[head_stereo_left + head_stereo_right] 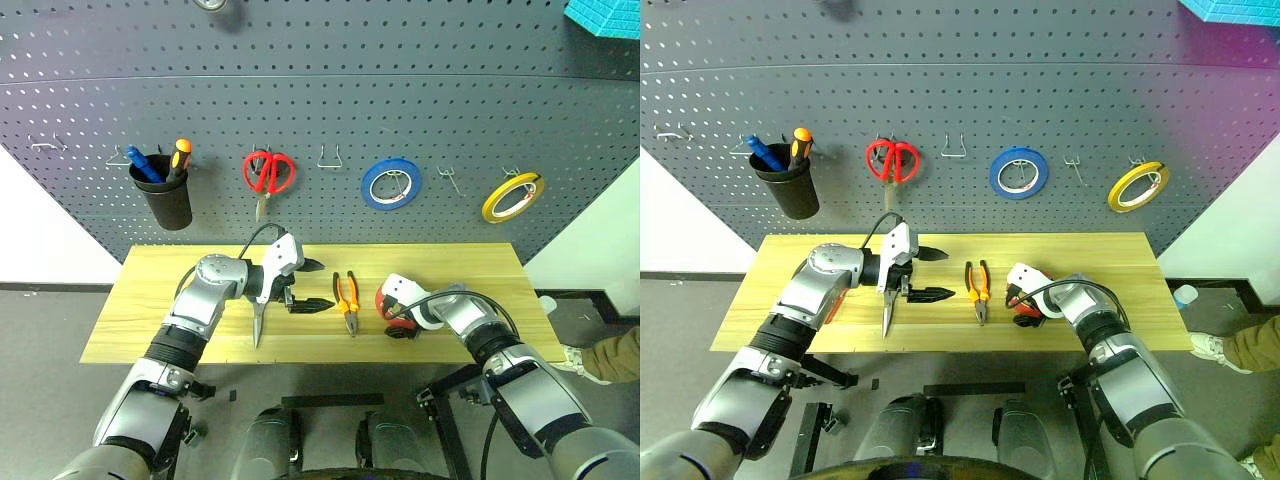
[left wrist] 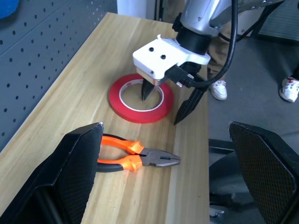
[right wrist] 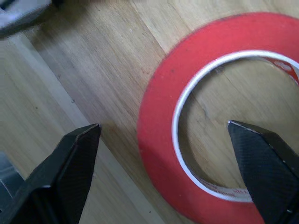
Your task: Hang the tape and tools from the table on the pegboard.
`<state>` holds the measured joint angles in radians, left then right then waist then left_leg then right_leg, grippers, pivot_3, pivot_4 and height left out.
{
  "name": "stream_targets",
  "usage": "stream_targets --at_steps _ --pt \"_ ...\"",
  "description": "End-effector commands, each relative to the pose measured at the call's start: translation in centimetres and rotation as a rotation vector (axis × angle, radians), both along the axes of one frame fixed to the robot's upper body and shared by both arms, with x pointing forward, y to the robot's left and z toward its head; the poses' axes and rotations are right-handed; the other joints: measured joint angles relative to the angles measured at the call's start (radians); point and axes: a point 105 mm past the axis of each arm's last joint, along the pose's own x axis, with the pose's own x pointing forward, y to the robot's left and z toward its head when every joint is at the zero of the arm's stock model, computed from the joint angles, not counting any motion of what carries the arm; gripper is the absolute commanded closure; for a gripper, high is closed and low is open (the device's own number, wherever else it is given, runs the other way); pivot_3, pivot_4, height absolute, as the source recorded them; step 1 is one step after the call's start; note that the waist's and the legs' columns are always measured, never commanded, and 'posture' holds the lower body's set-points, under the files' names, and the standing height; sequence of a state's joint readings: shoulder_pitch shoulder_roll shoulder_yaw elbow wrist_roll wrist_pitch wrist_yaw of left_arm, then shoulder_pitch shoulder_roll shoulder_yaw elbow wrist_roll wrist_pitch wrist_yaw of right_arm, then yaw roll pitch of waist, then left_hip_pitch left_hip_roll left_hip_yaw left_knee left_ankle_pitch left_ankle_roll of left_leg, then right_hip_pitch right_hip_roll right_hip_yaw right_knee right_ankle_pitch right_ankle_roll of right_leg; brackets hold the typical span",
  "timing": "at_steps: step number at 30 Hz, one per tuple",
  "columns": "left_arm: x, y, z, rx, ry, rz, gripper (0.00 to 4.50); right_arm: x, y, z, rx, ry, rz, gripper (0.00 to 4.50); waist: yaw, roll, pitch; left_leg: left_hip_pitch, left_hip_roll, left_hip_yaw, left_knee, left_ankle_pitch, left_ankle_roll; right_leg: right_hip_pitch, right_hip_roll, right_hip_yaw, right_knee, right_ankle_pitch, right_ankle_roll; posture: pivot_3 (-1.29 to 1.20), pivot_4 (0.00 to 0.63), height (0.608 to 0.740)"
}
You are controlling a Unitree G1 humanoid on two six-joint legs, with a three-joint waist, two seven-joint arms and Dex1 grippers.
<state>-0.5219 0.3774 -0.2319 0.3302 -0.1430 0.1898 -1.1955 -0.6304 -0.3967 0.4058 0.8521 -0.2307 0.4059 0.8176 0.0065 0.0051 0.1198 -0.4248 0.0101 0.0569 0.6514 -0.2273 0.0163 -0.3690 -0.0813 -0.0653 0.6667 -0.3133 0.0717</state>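
Note:
The red tape (image 2: 140,115) lies flat on the table (image 1: 150,300), right of centre. My right gripper (image 2: 161,110) points down over it, open, with one finger in the hole and the other outside the ring. In the right wrist view the tape's (image 3: 159,121) band lies between the two fingers. Orange-and-black pliers (image 1: 348,300) rest at mid-table. My left gripper (image 1: 325,284) hovers open just left of them, pointing toward the tape and holding nothing. Below it lie scissors (image 1: 258,325) with silver blades, their handles hidden by the gripper. The pegboard (image 1: 320,90) rises behind the table.
On the pegboard hang a black cup (image 1: 168,198) with blue and orange handles, red-handled scissors (image 1: 268,172), a blue roll (image 1: 390,184) and a yellow roll (image 1: 512,196). Bare hooks (image 1: 330,158) sit between them. A person's shoe (image 2: 289,88) is on the floor beyond the table's right end.

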Motion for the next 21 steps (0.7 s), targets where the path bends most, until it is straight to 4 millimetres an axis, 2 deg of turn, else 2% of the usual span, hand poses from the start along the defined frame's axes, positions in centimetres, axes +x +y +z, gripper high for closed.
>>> stream_targets --at_steps 1,8,9,12,14,16,21 --pt "-0.1 0.4 0.2 0.009 -0.022 0.005 0.00 0.2 -0.5 -0.3 -0.034 -0.002 -0.017 1.21 0.000 0.000 0.000 0.000 0.000 0.000 0.000 0.000 0.000 0.000 0.000 0.000 0.000 0.000 0.000 0.05 0.088 0.740" --pt "0.0 1.4 -0.6 0.031 -0.009 0.037 0.00 0.0 -0.8 -0.6 -0.041 0.005 -0.017 3.66 0.000 0.000 0.000 0.002 0.001 0.000 0.000 0.001 -0.001 0.001 0.000 0.000 0.000 0.001 -0.002 0.05 0.089 0.740" --pt "0.0 1.5 -0.6 0.032 -0.008 0.039 0.00 -0.1 -0.8 -0.7 -0.039 0.008 -0.013 3.83 0.000 0.000 0.000 0.003 0.001 0.000 0.000 0.001 -0.001 0.002 0.000 0.000 0.000 0.001 -0.002 0.05 0.089 0.740" --pt "0.2 1.6 -0.6 0.031 -0.011 0.047 0.00 -0.1 -0.7 -0.6 -0.027 0.007 -0.003 3.83 0.000 0.000 0.000 0.003 0.001 0.000 0.000 0.001 -0.001 0.001 -0.001 0.001 0.000 0.002 -0.002 0.04 0.088 0.740" --pt "0.6 1.8 -0.3 0.026 -0.024 0.061 0.00 0.2 -0.7 0.4 0.023 -0.026 -0.009 3.83 0.001 0.000 0.000 0.003 0.001 0.000 0.000 0.001 -0.001 0.001 -0.001 0.001 0.000 0.002 -0.003 0.03 0.085 0.740" --pt "0.7 1.8 0.5 -0.007 -0.042 0.062 0.00 0.8 -0.3 4.0 0.184 -0.133 -0.043 3.83 0.007 0.000 0.000 0.002 0.001 0.000 -0.001 0.001 -0.001 0.000 -0.001 0.001 0.000 0.002 -0.003 0.03 0.080 0.740" --pt "1.0 1.9 1.6 -0.051 -0.066 0.050 0.00 -1.5 -3.4 11.6 0.300 -0.376 -0.131 3.83 0.008 0.000 0.000 -0.005 0.001 0.001 -0.003 0.001 -0.001 -0.006 -0.003 0.001 -0.002 0.002 -0.002 -0.01 0.070 0.740"
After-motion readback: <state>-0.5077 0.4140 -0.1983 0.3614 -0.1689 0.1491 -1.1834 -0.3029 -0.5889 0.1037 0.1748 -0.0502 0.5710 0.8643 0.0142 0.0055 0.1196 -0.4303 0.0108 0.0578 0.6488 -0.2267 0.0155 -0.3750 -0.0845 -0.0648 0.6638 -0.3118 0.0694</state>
